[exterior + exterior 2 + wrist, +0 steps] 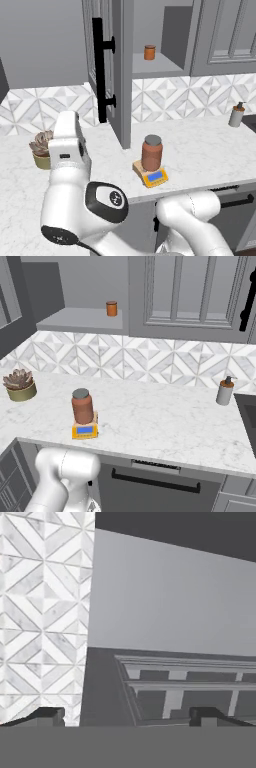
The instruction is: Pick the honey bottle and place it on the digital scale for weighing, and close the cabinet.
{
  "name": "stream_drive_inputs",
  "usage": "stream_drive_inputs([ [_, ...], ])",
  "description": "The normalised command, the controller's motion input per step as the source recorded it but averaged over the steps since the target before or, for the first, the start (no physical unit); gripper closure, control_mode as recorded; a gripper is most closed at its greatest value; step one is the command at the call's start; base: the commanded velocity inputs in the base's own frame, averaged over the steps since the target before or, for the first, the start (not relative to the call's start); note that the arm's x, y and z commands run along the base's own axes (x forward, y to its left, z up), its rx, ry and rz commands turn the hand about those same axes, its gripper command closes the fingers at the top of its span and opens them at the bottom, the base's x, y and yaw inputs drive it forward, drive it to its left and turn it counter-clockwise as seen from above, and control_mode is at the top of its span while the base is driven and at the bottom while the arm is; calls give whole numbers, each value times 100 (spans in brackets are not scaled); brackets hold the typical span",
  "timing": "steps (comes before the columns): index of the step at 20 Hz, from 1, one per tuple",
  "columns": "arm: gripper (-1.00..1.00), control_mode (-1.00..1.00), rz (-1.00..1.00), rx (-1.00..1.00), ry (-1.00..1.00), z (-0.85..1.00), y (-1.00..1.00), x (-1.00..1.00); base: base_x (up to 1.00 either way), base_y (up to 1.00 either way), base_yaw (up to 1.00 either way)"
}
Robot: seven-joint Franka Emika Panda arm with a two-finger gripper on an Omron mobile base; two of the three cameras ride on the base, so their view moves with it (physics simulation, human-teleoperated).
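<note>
The reddish-brown honey bottle stands upright on the yellow digital scale near the counter's front edge. The cabinet door stands swung out over the counter, its black bar handle facing left. My arm reaches up left of that door. In the hand view my gripper is open, its tips wide apart with nothing between them, and it faces the tiled wall and a plain grey surface, with a panelled door at a slant at the lower right.
A small orange jar sits on the open cabinet shelf. A potted succulent stands on the counter at the left, close to my arm. At the right are a soap dispenser and a sink edge.
</note>
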Motion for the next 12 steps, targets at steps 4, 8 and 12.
stream_drive_inputs([
  [4, -100, -100, -30, 8, -8, 0, 10, 48, 0, 0, 0],
  [8, -100, -100, -37, 9, -15, 6, 7, 15, 0, 0, 0],
  [12, -100, -100, -29, 25, -8, 27, -49, 19, 0, 0, 0],
])
